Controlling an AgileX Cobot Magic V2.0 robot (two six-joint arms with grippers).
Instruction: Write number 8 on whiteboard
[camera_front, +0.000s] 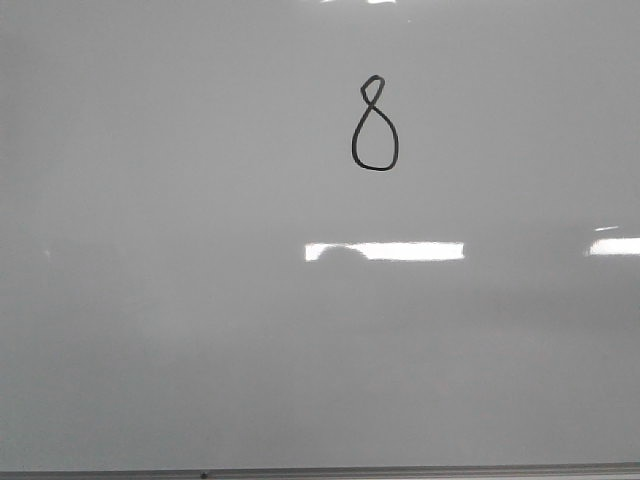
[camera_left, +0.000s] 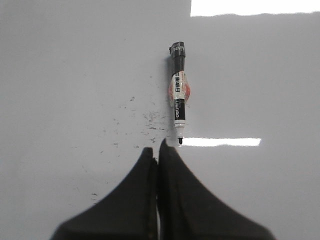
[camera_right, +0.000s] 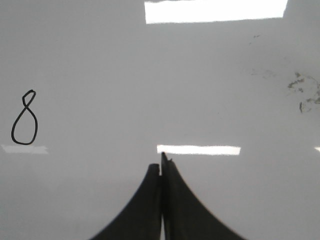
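Note:
A thin black number 8 (camera_front: 375, 124) is drawn on the glossy pale whiteboard (camera_front: 160, 330), above the middle of the front view. It also shows in the right wrist view (camera_right: 24, 118). Neither gripper shows in the front view. My left gripper (camera_left: 158, 150) is shut and empty in front of the board; a marker (camera_left: 178, 97) is on the board just beyond its fingertips, uncapped tip toward them, not held. My right gripper (camera_right: 161, 164) is shut and empty, with the 8 off to one side of it.
The board's thin grey frame edge (camera_front: 320, 471) runs along the bottom. Bright light reflections (camera_front: 385, 250) lie on the board. Faint black smudges mark the board by the marker (camera_left: 150, 122) and in the right wrist view (camera_right: 304, 92).

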